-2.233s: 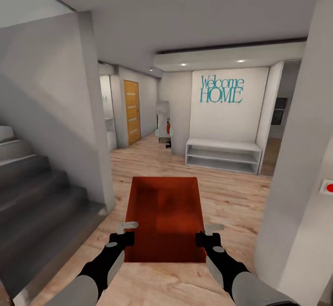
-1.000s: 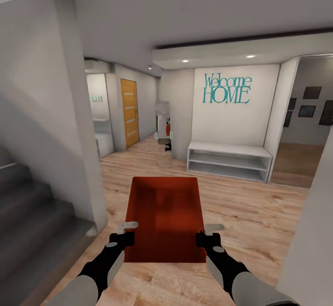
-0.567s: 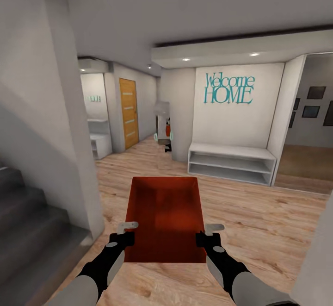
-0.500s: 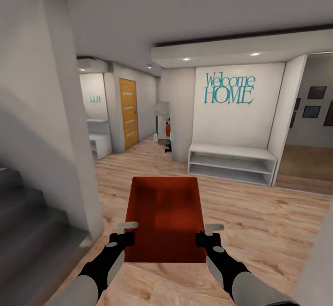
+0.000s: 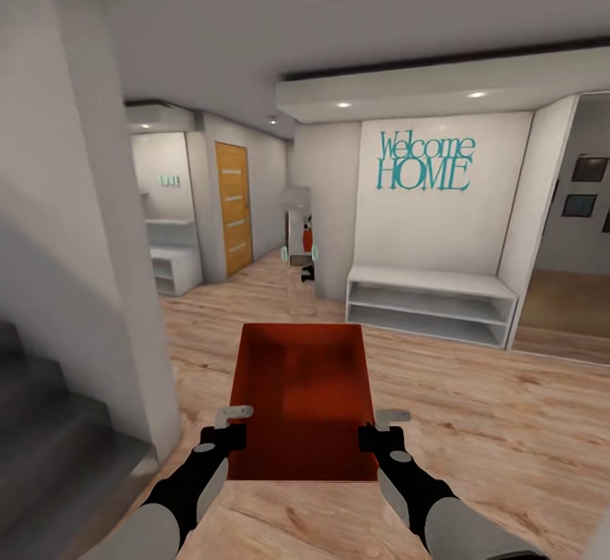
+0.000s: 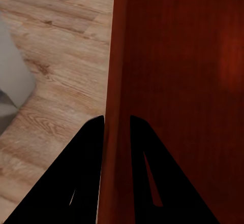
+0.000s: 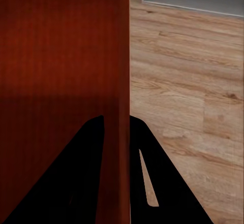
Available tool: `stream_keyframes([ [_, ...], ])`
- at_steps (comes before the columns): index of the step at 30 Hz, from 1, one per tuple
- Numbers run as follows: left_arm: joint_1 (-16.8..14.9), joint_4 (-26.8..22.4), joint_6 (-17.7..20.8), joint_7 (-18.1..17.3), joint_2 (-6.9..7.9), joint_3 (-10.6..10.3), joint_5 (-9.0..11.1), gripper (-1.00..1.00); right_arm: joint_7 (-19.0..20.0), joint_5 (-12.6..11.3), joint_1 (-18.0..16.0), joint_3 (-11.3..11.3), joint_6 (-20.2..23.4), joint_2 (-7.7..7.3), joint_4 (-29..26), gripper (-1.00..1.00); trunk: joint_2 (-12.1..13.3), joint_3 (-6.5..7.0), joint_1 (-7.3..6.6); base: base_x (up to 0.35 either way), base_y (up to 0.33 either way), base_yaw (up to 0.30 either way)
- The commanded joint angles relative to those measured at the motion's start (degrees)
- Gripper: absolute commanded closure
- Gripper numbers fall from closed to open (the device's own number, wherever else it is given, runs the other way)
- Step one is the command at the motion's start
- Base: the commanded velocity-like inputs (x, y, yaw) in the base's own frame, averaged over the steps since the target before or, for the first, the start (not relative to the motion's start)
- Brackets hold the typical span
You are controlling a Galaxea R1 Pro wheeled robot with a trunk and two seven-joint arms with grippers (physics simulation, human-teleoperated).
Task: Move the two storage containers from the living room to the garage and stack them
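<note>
An orange-red storage container is carried level in front of me, above a light wood plank floor. My left gripper is shut on its left wall near the close corner, and my right gripper is shut on its right wall. In the left wrist view the black fingers straddle the container wall. The right wrist view shows the same pinch, fingers either side of the wall. The bin is empty inside.
A white column and dark stairs stand close at the left. Ahead are a low white shelf bench under a "Welcome HOME" sign, a narrow mirror, and an orange-wood door with glass slits at the back left.
The whole view has advanced straight ahead: the stairs and column slid left, and the hallway and bench came nearer. The container and both grippers hold the same pose.
</note>
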Motion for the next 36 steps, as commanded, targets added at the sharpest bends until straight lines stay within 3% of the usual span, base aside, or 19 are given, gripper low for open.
stream_keyframes([
  [1, -0.04, -0.23, 0.38, 2.49, -0.01, 2.18, 2.55, 1.0, -0.27, -0.25, 0.01, 0.11, -0.09, 0.0, 0.01, 1.0, -0.04, -0.01, 0.05, 0.323, 0.0, 0.0],
  [36, -0.04, -0.23, 0.34, 2.49, 0.03, 2.18, 2.55, 1.0, -0.27, -0.25, 0.01, 0.11, -0.09, 0.0, 0.01, 1.0, -0.04, -0.01, 0.05, 0.323, 0.0, 0.0],
])
